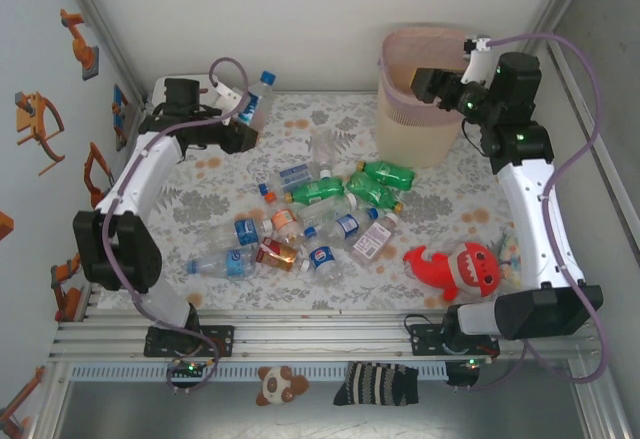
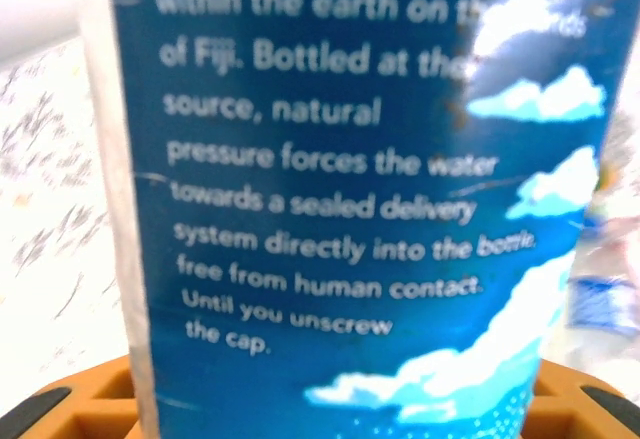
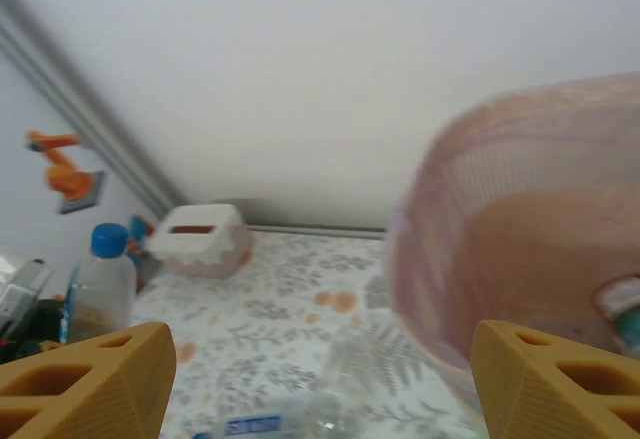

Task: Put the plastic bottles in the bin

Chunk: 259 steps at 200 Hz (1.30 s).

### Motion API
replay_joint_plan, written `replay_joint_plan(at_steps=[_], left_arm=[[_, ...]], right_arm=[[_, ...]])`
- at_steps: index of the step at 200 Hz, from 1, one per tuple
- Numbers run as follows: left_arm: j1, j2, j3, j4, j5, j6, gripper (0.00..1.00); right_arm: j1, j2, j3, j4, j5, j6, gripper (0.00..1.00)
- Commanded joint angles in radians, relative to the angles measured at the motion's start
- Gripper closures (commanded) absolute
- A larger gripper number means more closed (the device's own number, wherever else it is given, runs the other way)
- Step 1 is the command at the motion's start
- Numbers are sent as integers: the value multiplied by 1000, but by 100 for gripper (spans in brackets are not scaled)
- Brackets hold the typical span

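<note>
My left gripper [image 1: 243, 129] is at the far left of the table, shut on an upright bottle with a blue label and a blue cap [image 1: 256, 99]. That label [image 2: 340, 189] sits close up between the orange fingers [image 2: 45, 404] in the left wrist view. Several more plastic bottles [image 1: 320, 224], clear and green, lie in a heap mid-table. The beige bin [image 1: 415, 134] with its pink rim stands at the far right. My right gripper [image 1: 432, 84] hovers at the bin's rim [image 3: 500, 189], open and with nothing in it [image 3: 320, 389]. A bottle end [image 3: 625, 309] lies inside the bin.
A red plush shark [image 1: 460, 267] lies near the right arm's base. A low white box with a slot [image 3: 198, 237] stands at the back left corner. Walls enclose the table at the back and on both sides. A clear bottle [image 3: 330, 414] lies just left of the bin.
</note>
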Motion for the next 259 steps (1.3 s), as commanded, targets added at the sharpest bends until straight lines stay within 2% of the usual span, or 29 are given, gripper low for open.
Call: replay_joint_plan(at_steps=[1, 40, 98, 171, 219, 259], left_arm=[[-26, -92, -58, 238, 248, -137, 56], [-90, -193, -131, 522, 396, -317, 56], [-218, -260, -150, 771, 485, -501, 56], [-324, -290, -121, 788, 520, -512, 56], [-355, -288, -105, 783, 527, -509, 56], [-372, -291, -95, 779, 532, -507, 56]], right_arm=[[17, -32, -30, 226, -197, 99, 23], [94, -35, -48, 369, -318, 130, 23], [261, -14, -19, 522, -441, 125, 18], [414, 59, 107, 430, -483, 14, 10], [458, 99, 158, 383, -496, -22, 10], [490, 125, 190, 355, -526, -46, 14]])
